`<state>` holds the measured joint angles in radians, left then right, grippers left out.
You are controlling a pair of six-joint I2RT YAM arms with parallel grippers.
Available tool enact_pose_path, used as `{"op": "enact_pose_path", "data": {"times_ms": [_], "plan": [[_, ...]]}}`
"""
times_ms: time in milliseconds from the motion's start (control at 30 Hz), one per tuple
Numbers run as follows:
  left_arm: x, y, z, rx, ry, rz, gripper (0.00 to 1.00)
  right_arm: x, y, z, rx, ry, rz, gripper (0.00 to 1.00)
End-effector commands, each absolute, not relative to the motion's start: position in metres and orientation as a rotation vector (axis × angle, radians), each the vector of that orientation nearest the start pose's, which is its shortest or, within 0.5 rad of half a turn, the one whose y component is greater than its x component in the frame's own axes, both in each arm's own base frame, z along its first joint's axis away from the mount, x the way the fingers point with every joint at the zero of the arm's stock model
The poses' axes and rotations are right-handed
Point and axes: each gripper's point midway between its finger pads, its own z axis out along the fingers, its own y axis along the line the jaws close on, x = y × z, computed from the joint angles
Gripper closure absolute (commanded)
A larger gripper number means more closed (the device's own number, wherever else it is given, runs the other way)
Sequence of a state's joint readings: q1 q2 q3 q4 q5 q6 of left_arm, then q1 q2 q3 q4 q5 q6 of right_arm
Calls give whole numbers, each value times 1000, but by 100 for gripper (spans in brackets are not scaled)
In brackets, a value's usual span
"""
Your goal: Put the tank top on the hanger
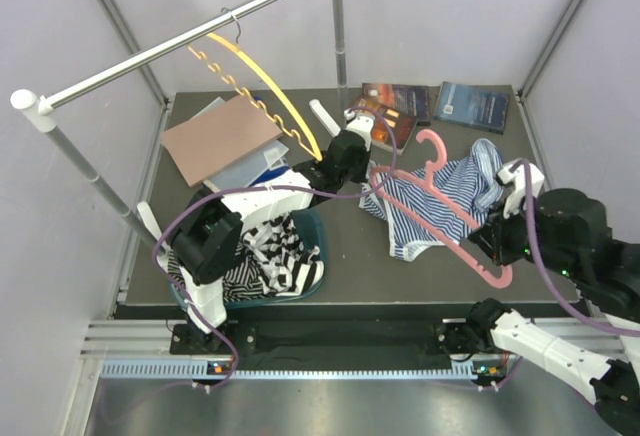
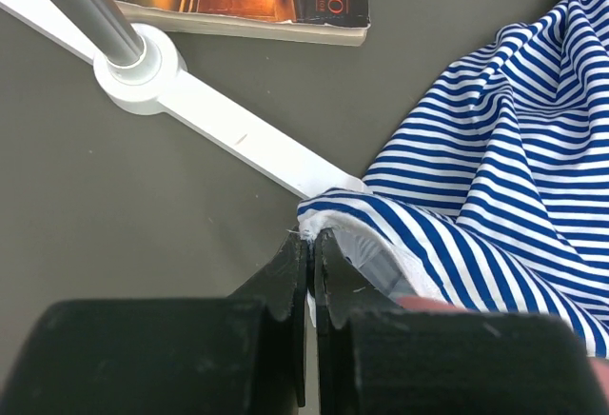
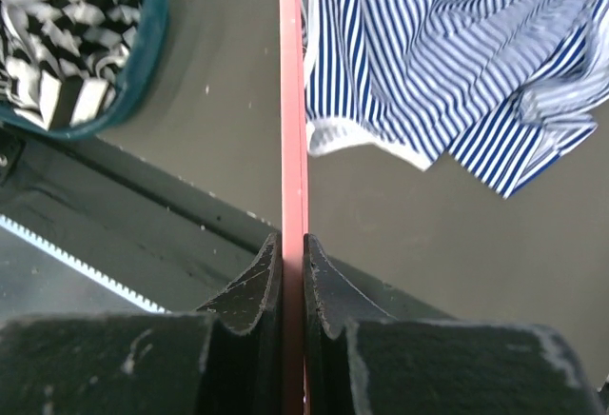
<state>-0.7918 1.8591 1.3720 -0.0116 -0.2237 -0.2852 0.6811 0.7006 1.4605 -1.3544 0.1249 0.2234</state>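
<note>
Tank top (image 1: 475, 181): not yet on hanger (image 1: 455, 231), we judge.
Left gripper (image 2: 311, 239): pinched shut on its edge.
Right gripper (image 3: 293, 244): clamped on hanger.

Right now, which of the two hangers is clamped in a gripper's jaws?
The pink hanger, pinched edge-on by the right gripper. The yellow hanger with the wavy lower bar hangs from the rail, with no gripper on it.
</note>
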Motion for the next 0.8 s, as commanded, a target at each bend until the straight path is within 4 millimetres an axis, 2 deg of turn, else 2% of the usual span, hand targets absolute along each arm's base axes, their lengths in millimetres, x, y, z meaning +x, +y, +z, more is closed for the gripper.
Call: {"op": "enact_pose_path", "data": {"times_ms": [0, 167, 600, 633, 767], "plan": [[400, -370, 196, 379, 1951, -501, 100, 117, 88, 315, -425, 2137, 440, 100], [391, -373, 200, 409, 1944, -548, 100, 124, 91, 305, -421, 2142, 427, 100], [371, -369, 215, 466, 1929, -605, 100, 136, 94, 307, -391, 2070, 419, 100], [365, -368, 210, 489, 1953, -616, 100, 138, 95, 303, -386, 2072, 419, 100], [356, -374, 224, 503, 1934, -687, 100, 145, 106, 304, -372, 2005, 475, 100]]}}
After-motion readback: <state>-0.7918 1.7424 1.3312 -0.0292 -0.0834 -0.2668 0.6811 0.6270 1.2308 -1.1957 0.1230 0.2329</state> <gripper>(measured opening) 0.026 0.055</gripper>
